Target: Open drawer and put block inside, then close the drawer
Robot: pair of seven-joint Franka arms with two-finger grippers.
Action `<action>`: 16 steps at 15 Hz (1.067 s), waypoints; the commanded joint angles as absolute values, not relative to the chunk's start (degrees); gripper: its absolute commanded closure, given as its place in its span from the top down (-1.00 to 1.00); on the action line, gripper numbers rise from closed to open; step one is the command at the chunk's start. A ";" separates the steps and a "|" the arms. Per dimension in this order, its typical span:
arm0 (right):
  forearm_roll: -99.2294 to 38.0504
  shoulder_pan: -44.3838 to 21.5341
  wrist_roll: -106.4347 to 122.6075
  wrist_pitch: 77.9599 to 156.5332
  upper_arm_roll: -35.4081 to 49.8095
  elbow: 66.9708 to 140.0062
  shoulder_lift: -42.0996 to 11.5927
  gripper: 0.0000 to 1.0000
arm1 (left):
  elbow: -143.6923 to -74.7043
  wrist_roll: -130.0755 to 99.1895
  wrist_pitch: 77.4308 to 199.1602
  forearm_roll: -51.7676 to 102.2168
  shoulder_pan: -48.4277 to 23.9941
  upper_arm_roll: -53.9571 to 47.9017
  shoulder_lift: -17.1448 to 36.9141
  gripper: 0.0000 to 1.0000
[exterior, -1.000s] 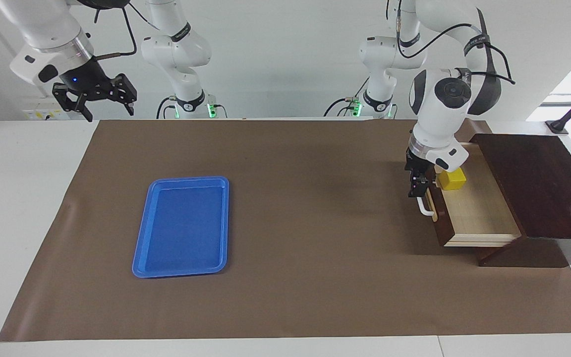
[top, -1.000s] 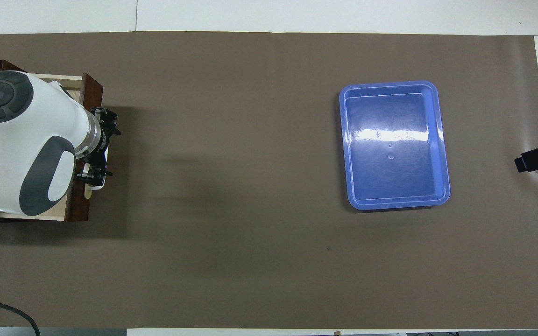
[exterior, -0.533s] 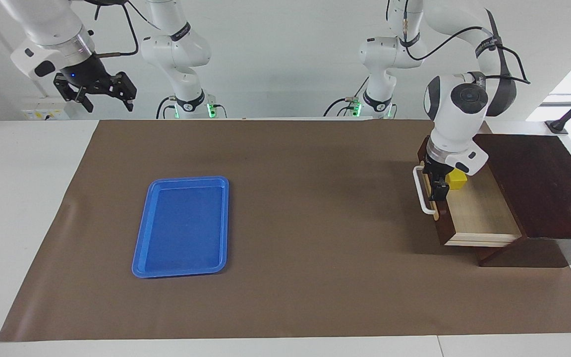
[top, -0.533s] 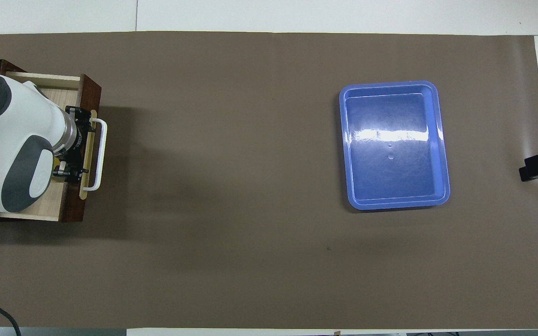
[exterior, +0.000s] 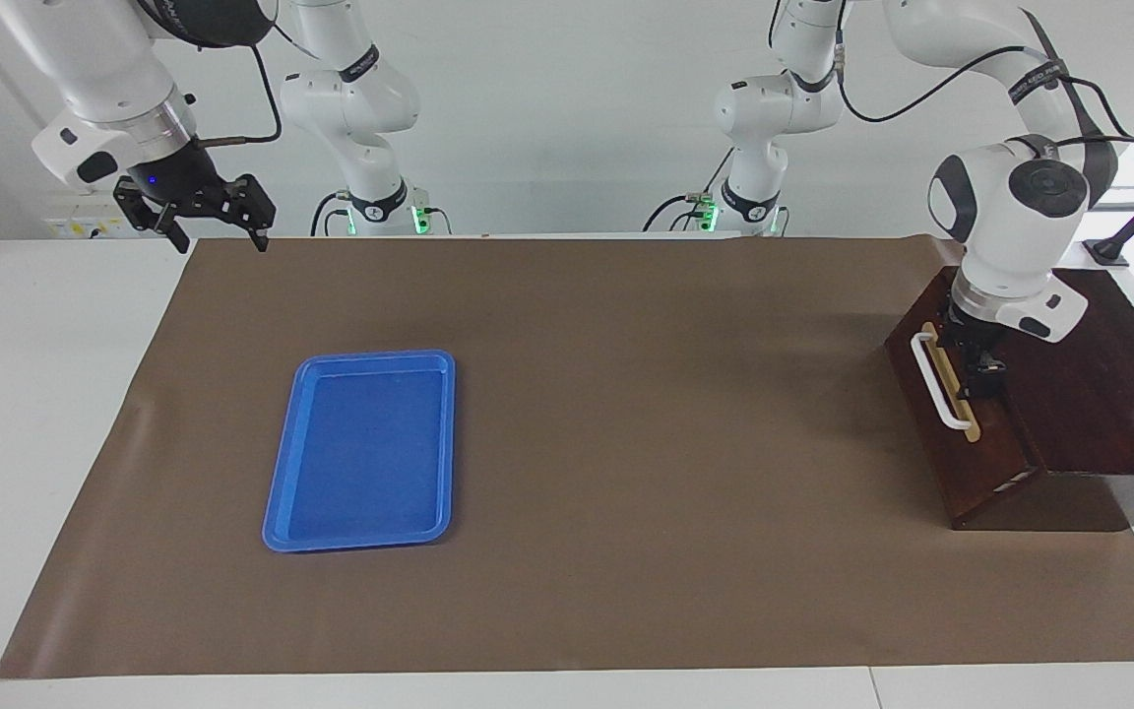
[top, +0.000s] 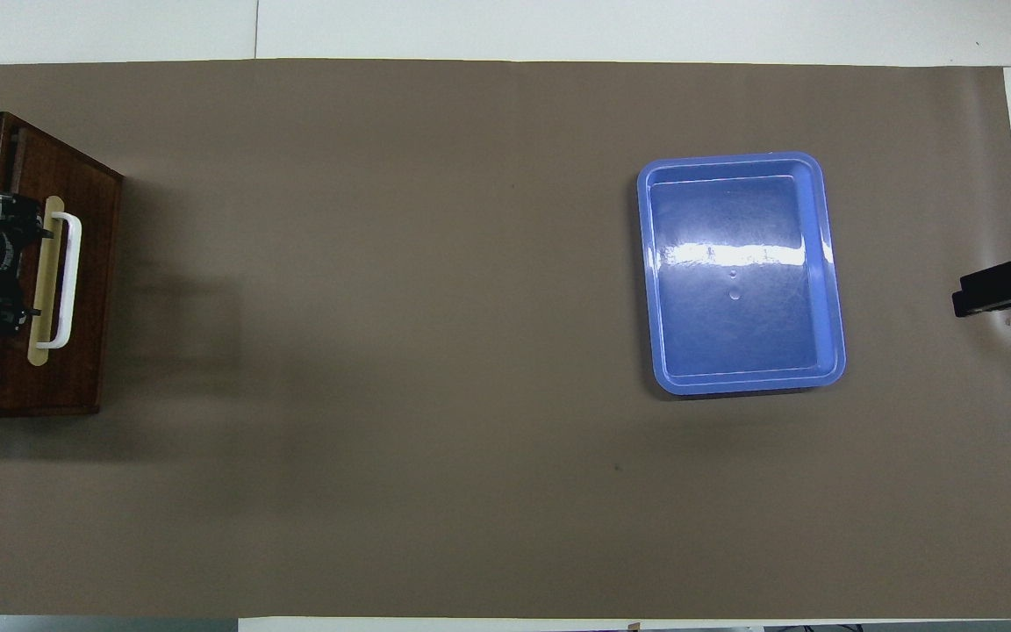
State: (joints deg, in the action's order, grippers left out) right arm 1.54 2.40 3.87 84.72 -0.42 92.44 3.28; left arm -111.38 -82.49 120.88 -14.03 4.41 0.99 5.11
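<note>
Facing view: the left tool [exterior: 982, 362], open and empty, sits at the shut drawer [exterior: 961, 418]; the right tool [exterior: 213, 225], open, hangs over the counter's edge. Overhead: wide bare mat [top: 383, 351] between drawer and tray [top: 830, 263]. A second ago the drawer stood open, the block visible inside; it is now hidden.

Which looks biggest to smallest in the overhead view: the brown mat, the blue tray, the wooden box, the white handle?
1. Mat, by far the largest.
2. Tray.
3. Box, though the view's edge cuts it off, so its rank against the tray is unsure.
4. Handle, the smallest.
</note>
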 commanded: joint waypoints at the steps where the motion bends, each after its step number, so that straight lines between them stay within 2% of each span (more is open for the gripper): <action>1: 2.55 2.90 2.81 85.69 0.00 93.69 4.22 1.00 | -110.66 -79.55 122.34 -16.26 5.89 0.70 5.80 1.00; 5: 2.55 2.99 3.07 85.43 0.00 93.87 4.66 1.00 | -103.64 -72.81 112.00 -11.89 0.90 -0.17 5.19 1.00; 8: 2.55 2.99 3.43 85.34 0.00 93.87 4.66 1.00 | -103.71 -53.43 104.79 -6.79 -1.31 -0.26 0.01 1.00; 11: 2.55 2.99 3.52 85.34 0.00 93.78 4.66 1.00 | -102.13 -35.13 97.32 -1.41 -1.41 -0.18 -2.54 1.00; 13: 2.55 2.99 3.51 85.25 0.00 93.78 4.66 1.00 | -98.89 -25.18 92.83 -1.23 -2.54 -0.18 -2.29 1.00; 16: 2.55 2.90 3.43 85.25 0.00 93.78 4.66 1.00 | -98.79 -15.49 93.08 -1.23 -2.37 0.35 -0.37 1.00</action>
State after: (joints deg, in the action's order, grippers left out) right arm 1.54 2.40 3.87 84.73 -0.42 92.47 3.50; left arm -100.06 -21.66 94.68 -2.13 -1.44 -0.90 -2.81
